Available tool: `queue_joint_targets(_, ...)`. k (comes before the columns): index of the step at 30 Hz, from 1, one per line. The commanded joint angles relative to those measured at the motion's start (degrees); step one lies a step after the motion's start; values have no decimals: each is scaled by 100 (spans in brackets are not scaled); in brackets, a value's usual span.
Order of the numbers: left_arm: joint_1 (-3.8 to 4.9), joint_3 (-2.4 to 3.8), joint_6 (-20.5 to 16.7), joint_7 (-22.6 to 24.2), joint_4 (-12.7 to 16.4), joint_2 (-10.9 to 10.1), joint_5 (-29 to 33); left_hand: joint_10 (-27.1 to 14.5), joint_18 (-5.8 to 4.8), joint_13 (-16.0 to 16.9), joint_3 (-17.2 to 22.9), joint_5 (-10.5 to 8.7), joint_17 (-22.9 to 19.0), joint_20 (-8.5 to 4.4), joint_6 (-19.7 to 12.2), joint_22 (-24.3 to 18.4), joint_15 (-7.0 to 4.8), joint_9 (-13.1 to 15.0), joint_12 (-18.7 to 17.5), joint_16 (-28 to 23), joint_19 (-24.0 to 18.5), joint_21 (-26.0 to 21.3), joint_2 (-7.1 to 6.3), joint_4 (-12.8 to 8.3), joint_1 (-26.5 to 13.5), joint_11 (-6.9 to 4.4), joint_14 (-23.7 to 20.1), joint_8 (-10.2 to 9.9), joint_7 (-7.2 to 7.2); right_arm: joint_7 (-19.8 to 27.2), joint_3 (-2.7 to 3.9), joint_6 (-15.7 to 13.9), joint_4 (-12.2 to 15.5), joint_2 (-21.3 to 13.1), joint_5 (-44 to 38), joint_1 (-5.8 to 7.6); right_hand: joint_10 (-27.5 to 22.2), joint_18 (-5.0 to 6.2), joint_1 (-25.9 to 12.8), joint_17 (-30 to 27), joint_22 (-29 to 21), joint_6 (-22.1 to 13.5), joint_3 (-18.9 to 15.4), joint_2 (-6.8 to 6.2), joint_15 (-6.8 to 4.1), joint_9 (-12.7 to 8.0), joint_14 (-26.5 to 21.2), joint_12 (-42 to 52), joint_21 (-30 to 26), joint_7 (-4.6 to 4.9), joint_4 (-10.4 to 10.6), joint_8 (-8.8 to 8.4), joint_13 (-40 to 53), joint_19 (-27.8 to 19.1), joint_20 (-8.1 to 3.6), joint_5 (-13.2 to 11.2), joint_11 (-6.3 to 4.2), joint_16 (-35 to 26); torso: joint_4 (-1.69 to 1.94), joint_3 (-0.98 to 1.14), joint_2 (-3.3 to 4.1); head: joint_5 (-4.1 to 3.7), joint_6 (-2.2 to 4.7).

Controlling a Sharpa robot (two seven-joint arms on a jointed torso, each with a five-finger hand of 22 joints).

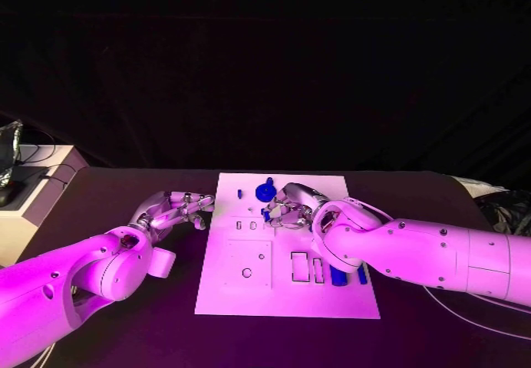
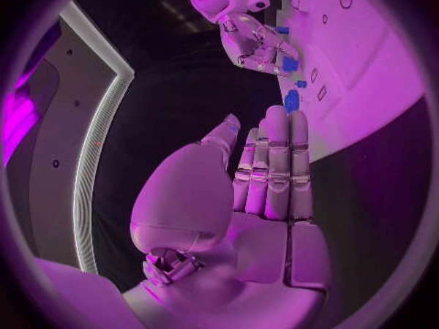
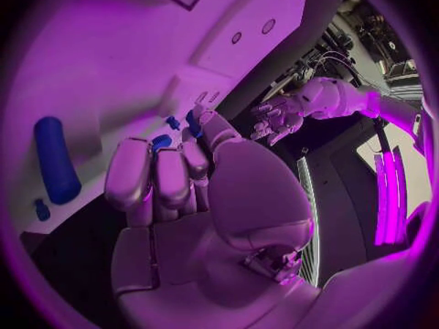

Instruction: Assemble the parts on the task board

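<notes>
Black table (image 1: pixel 133 307), task board (image 1: pixel 277 295); right hand (image 1: pixel 290 208) pinching blue part (image 3: pixel 162 140), left hand (image 1: pixel 177 211) empty, fingers straight.

The head camera is looking down on the task board (image 1: pixel 285 284). Both wrist cameras are sitting close behind their palms, also catching that board.

Black table (image 1: pixel 133 322) w/ white task board (image 1: pixel 249 295) lying flat at its centre, long axis running away from the robot, dark surface on both sides.
</notes>
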Motion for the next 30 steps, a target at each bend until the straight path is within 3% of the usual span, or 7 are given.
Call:
queue_joint_targets(1,-1,4,119,12,12,11,20,-41,69,1,-29,3,-5,-10,-23,-6,0,-3,7,-4,-19,-10,-16,-6,37,-19,5,-15,-5,-230,1,-34,56,12,-338,-28,-1,20,-69,-4,826,108,-38,-10,-39,1,3,-28,-7,64,9,23,5,311,-37,-1,-20,-36,-3,9,7,11,-18)
queue_joint_targets(10,-1,4,129,3,7,9,20,-41,69,1,-29,3,-5,-10,-23,-6,0,-3,7,-4,-19,-10,-16,-6,37,-19,5,-15,-5,-312,-6,57,136,12,-555,-78,7,22,-76,-2,825,113,-41,-10,-39,1,5,-20,-14,62,21,24,11,313,-37,3,-22,-31,6,-4,-1,2,-50)
queue_joint_targets(14,-1,4,130,2,6,5,20,-41,69,1,-29,3,-5,-10,-23,-6,0,-3,7,-4,-19,-10,-16,-6,37,-19,5,-15,-5,-364,-9,68,111,13,-675,-87,7,22,-83,-6,825,111,-46,-14,-39,0,4,-21,-13,62,26,22,10,314,-37,-2,-21,-33,-8,1,-2,13,-53)
queue_joint_targets(30,-2,4,138,0,-1,4,20,-47,69,1,-44,2,-6,-9,-26,-15,0,-3,6,0,-22,-3,-15,-1,31,-17,5,-16,-6,-622,-11,8,112,1,-1005,-106,14,22,-77,-12,826,118,-43,-31,-39,1,3,-22,-15,61,36,23,12,317,-37,31,-25,-35,-7,2,2,0,-59)
